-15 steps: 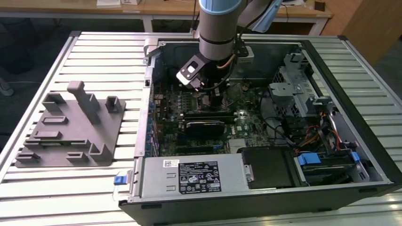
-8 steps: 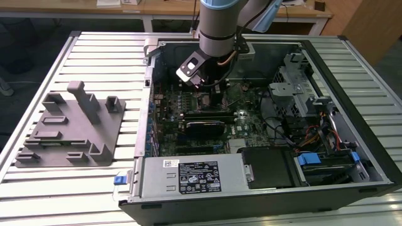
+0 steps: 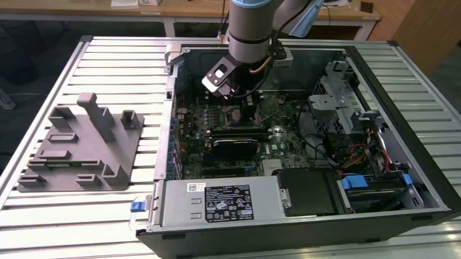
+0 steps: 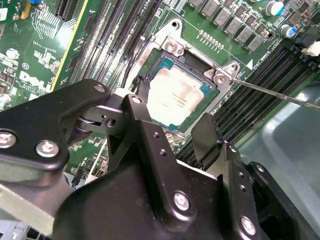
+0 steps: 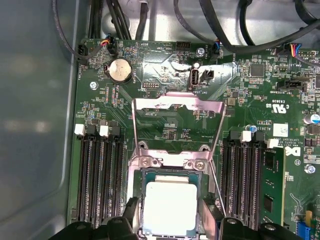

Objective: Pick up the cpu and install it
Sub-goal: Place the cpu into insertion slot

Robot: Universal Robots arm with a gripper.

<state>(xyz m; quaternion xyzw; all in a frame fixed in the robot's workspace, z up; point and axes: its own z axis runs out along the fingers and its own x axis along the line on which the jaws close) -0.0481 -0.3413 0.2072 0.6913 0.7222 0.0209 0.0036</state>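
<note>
Exterior view: one arm inside one open computer case on the table. Second wrist view: the tool, spread slightly wider than the one cpu, straddles it in its one socket; good seating, I judge, needs it flat and square. First wrist view: one load plate open.

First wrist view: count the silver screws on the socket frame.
2: one screw and another, side by side on the socket frame next to the cpu. The gripper may hide more.
</note>
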